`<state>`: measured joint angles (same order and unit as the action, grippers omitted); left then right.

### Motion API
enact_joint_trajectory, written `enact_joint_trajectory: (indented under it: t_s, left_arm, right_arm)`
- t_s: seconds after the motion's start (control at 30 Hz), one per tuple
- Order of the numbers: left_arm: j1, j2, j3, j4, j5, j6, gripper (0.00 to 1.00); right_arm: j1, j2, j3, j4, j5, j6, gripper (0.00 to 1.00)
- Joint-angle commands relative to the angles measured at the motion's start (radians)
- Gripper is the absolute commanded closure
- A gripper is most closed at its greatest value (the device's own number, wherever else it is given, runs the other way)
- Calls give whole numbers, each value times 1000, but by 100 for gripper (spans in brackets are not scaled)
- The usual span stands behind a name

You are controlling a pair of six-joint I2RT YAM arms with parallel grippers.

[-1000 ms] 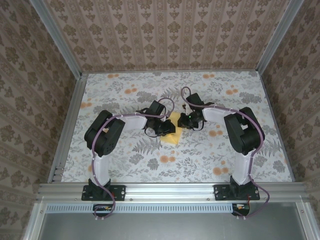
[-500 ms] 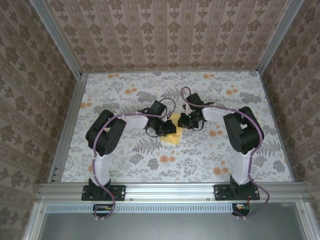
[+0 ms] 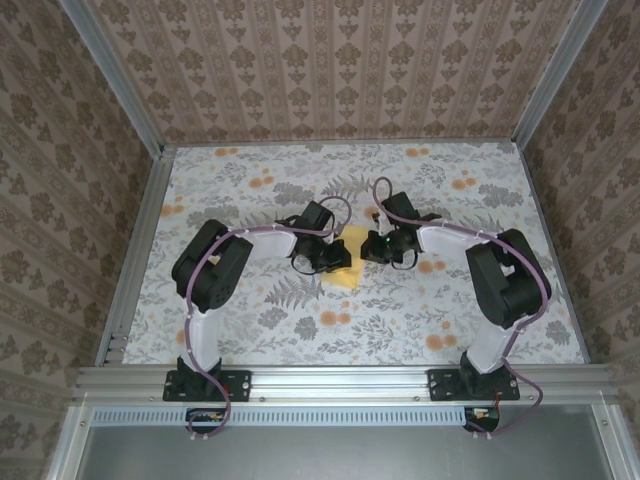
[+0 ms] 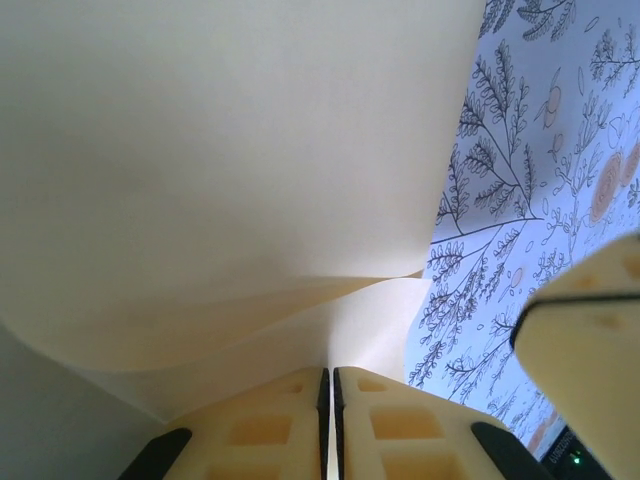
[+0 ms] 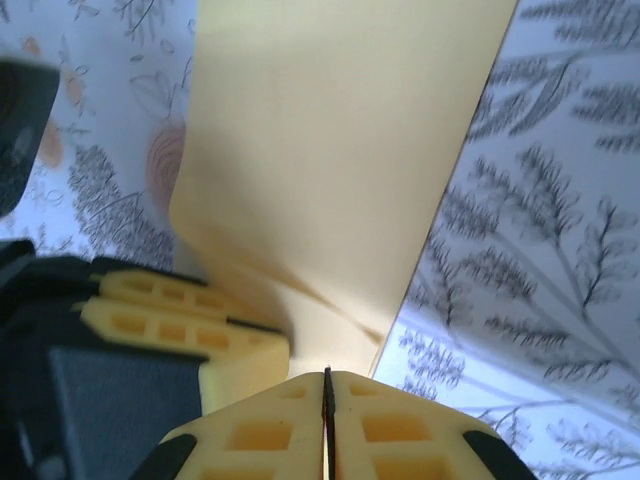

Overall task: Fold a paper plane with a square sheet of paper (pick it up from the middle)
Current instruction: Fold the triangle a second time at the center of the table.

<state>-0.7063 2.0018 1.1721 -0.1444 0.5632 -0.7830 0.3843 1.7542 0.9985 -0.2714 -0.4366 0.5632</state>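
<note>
The square sheet of paper (image 3: 345, 276) is yellow-orange and lies creased at the middle of the floral cloth, between both wrists. My left gripper (image 3: 340, 258) is shut on it from the left. In the left wrist view the paper (image 4: 230, 150) curves up in two layers out of my left gripper (image 4: 330, 375). My right gripper (image 3: 368, 248) is shut on nothing, just off the sheet's right side. In the right wrist view my right gripper (image 5: 327, 375) is shut above the near edge of the paper (image 5: 340, 150), and the left gripper's fingers (image 5: 190, 320) sit close beside it.
The grey floral cloth (image 3: 250, 190) covers the table inside aluminium rails (image 3: 135, 250). Patterned walls stand on three sides. The right arm's elbow (image 3: 510, 280) reaches out toward the right rail.
The right arm's elbow has swung out to the right and nearer, and its gripper has shifted slightly away from the paper. The left arm has barely moved.
</note>
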Motion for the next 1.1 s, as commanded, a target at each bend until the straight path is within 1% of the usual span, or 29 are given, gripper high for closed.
enact_joint_trajectory:
  t_s: [0.0,0.07,0.2,0.4,0.93,1.07]
  left_arm:
    - [-4,29,12,-50,-27,-5,89]
    - [-3,29,13,-52,-30,-7,89]
    - [-4,28,11,-55,-36,-11,90]
    - [-3,29,9,-55,-36,-13,90]
    - [-4,23,10,-57,-39,-16,90]
    - [-4,23,10,-58,-41,-18,90]
  right_arm:
    - [5,-36,-67,68,-106,65,93]
    - [20,-46,-85,89,-139,74,93]
    - [54,-65,-110,102,-161,68,93]
    - [89,-63,-130,121,-168,68,93]
    - [103,5,-130,59,-104,34,94]
    - [105,14,-127,33,-69,22,94]
